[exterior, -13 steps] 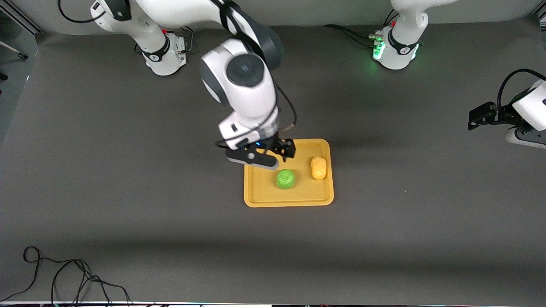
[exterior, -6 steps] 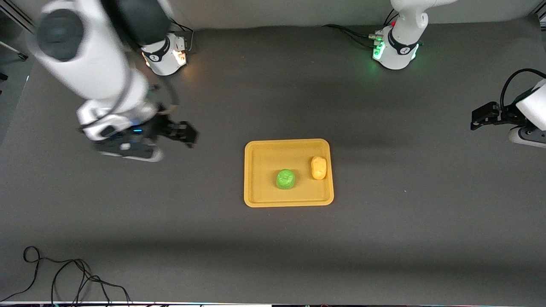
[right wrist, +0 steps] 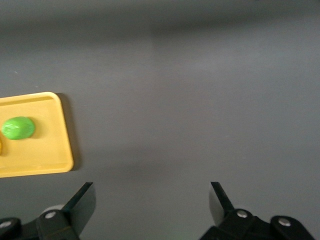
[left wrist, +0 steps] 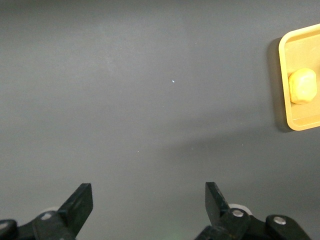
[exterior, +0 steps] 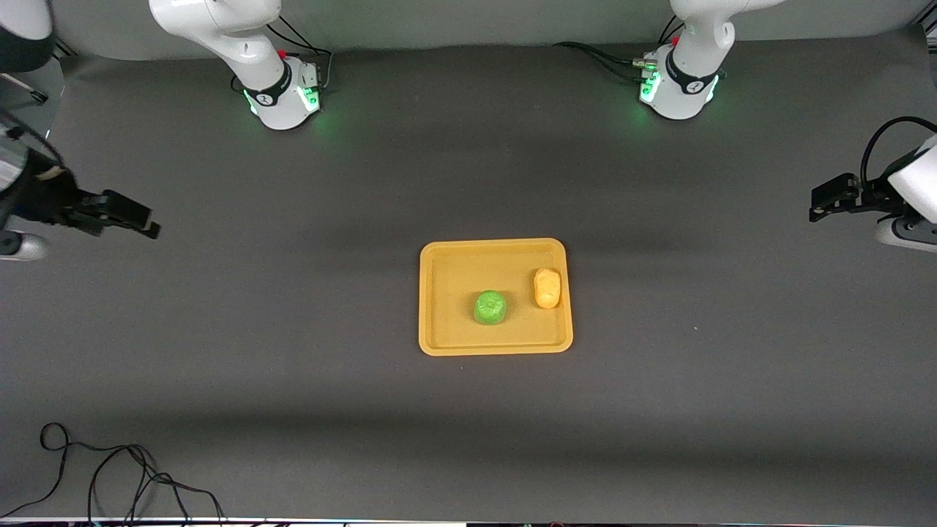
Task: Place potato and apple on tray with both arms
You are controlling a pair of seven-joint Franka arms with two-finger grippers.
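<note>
Right arm had swung off the tray [exterior: 435,345] to its end of the tabletop [exterior: 293,410]; right gripper [exterior: 121,216] jaws were wide open, empty. Apple [exterior: 490,307] and potato [exterior: 547,288] sat apart in the tray. Left gripper [exterior: 834,197] waited, jaws open, empty. I judged only a stray re-approach could knock them off.

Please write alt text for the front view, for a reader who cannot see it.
An orange-yellow tray at the middle of a dark table holds a green apple and, toward the left arm's end, a yellow-orange potato. The right gripper and left gripper hang open over opposite ends of the table, holding nothing.
</note>
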